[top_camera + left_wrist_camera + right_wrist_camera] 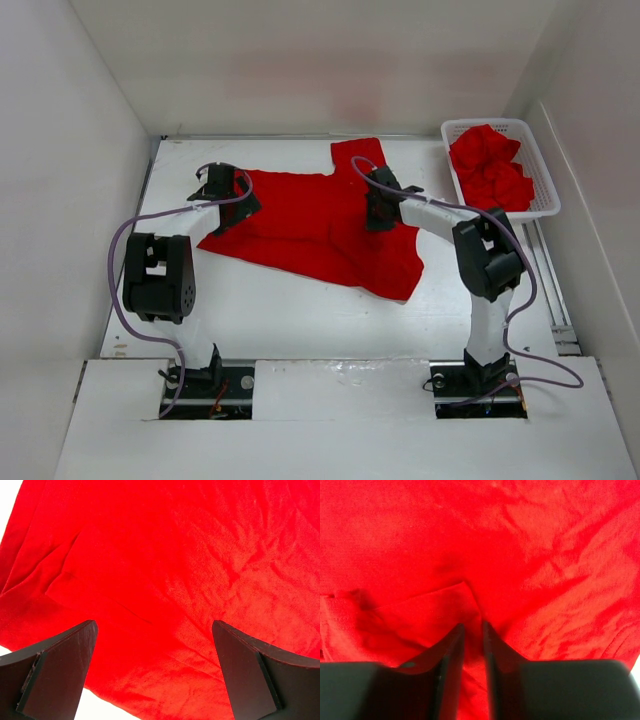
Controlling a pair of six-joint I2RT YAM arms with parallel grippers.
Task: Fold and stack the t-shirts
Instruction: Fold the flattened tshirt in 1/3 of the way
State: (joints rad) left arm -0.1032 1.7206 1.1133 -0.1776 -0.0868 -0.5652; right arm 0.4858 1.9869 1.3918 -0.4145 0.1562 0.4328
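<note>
One red t-shirt lies spread on the white table, its lower right part rumpled. My left gripper is over the shirt's left edge, jaws wide open. In the left wrist view the gripper has cloth and a strip of bare table below and between its fingers. My right gripper is on the shirt's upper right part. In the right wrist view it is shut on a pinched fold of the red cloth. More red t-shirts lie bunched in the basket.
A white mesh basket stands at the back right against the right wall. White walls enclose the table on the left, back and right. Bare table lies in front of the shirt. A strip of table shows under the left gripper.
</note>
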